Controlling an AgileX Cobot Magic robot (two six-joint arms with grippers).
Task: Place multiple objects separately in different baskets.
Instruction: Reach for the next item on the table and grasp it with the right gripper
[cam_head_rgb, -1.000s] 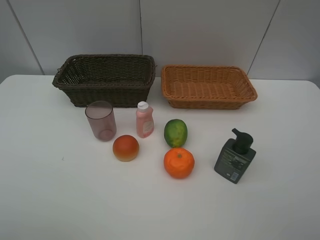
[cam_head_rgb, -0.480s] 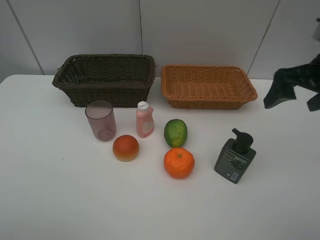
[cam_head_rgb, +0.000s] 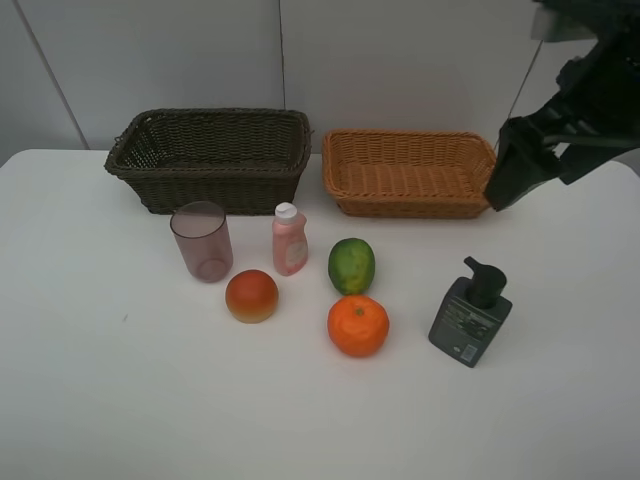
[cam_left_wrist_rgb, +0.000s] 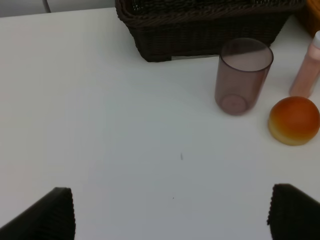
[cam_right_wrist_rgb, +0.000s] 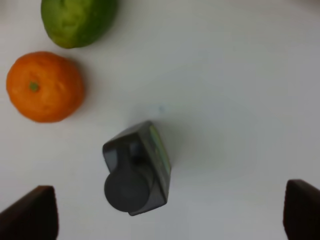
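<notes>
Exterior high view: six objects are being shown standing on a white table (cam_head_rgb: 100, 400), in front of a dark brown basket (cam_head_rgb: 210, 190) and a light orange-tan basket (cam_head_rgb: 415, 205). Both baskets are appearing empty. The right gripper (cam_head_rgb: 515, 170) is being held high over the near right corner of the tan basket. The dark grey pump bottle (cam_head_rgb: 470, 315) is standing upright, toward the camera from that gripper and below it. It is judged to be the object nearest this arm. The jaws' spread is not being shown here, as the arm is being cut off by the frame edge. The left arm is not being seen.

Left wrist view: the left gripper (cam_left_wrist_rgb: 170, 200) is being held wide apart over bare table, gripping nothing. The translucent mauve cup (cam_left_wrist_rgb: 243, 75) and the red-orange round fruit (cam_left_wrist_rgb: 294, 120) are lying ahead, well apart from it.

Right wrist view: only the dark fingertips (cam_right_wrist_rgb: 35, 210) are being shown, spread wide and empty. The pump bottle is being seen from almost straight above, between them but nearer one. Its label is being blurred. The orange (cam_right_wrist_rgb: 45, 86) and the green round fruit (cam_right_wrist_rgb: 77, 20) are lying beyond it.
</notes>
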